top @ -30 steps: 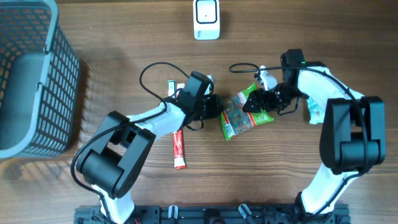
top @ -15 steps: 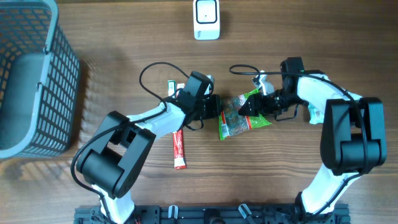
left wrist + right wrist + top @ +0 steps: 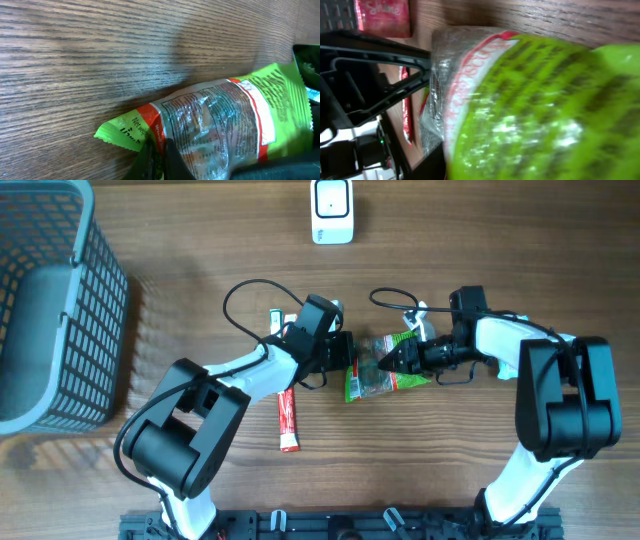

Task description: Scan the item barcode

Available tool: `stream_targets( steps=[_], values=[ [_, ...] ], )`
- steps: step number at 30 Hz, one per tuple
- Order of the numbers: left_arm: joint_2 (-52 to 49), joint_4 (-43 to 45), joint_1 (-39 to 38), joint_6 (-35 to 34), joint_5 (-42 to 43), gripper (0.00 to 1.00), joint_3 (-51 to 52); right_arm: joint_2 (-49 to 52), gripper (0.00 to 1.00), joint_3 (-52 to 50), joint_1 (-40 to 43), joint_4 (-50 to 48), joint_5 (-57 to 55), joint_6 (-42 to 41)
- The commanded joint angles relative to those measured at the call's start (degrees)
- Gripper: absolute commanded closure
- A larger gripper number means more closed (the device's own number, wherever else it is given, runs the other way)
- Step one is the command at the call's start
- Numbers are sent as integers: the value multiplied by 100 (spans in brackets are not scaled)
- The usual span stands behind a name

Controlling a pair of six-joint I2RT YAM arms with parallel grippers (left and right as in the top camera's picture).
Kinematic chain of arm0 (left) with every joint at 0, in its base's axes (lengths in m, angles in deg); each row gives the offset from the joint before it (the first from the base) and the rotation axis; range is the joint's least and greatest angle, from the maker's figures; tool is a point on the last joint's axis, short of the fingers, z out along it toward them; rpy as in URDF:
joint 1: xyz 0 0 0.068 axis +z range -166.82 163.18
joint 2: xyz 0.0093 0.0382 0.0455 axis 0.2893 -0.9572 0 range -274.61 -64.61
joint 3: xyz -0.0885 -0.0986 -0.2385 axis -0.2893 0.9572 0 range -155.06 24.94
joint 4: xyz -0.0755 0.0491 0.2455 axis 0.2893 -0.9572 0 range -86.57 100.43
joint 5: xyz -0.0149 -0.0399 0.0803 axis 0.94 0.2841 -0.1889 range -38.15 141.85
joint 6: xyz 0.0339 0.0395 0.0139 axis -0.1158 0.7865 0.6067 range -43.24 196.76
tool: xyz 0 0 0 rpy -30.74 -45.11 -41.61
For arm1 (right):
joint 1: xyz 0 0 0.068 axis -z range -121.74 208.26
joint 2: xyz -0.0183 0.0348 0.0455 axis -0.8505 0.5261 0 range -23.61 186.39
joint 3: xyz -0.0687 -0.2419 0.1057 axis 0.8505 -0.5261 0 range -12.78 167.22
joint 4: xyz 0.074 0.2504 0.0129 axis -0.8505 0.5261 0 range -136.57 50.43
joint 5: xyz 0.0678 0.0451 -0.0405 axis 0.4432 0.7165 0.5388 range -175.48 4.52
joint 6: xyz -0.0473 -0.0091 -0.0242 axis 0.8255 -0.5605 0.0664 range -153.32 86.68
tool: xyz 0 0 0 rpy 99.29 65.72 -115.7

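A green and clear snack bag [image 3: 372, 375] lies mid-table between my two grippers. My left gripper [image 3: 348, 352] is shut on the bag's left edge; in the left wrist view its jaws [image 3: 157, 161] pinch the green crimped corner of the bag [image 3: 220, 125]. My right gripper [image 3: 382, 363] reaches in from the right, its fingers drawn to a narrow point over the bag's clear middle. The right wrist view is filled by the blurred bag [image 3: 530, 100], with only one dark finger [image 3: 432, 167] showing. A white scanner [image 3: 332, 210] stands at the far edge. No barcode is readable.
A grey mesh basket [image 3: 60, 310] stands at the far left. A red sachet [image 3: 287, 420] lies near the left arm, and a small packet [image 3: 274, 320] lies behind it. Another packet [image 3: 505, 360] lies partly under the right arm. Cables loop near both wrists.
My right gripper has moved left along the bag and its fingers have narrowed. The bag has shifted left and turned more level. My left gripper has stayed put.
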Motion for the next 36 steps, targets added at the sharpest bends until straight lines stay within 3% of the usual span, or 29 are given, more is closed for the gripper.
stream_targets(
  steps=[1, 2, 8, 13, 17, 24, 36],
  values=[
    [-214, -48, -66, -37, 2, 96, 2, 160, 78, -114, -79, -39, -17, -57],
    [-214, -48, -66, -35, 2, 96, 2, 160, 83, -114, -79, -37, -15, -50],
    [-33, -61, 39, -33, 7, 94, 0, 160, 90, -111, -76, -35, -15, -13],
    [874, -385, 195, 83, 63, 92, -4, 160, 83, -111, -79, -61, -22, -9],
    [1375, -1167, 203, 94, 551, 95, -4, 160, 83, -111, -79, -125, -22, -11],
    [1237, -2758, 83, 101, 780, 96, 4, 160, 83, -111, -79, -144, -28, -13],
    [632, -2070, -153, 90, 1187, 96, 9, 160, 83, -111, -79, -149, -48, -11]
  ],
)
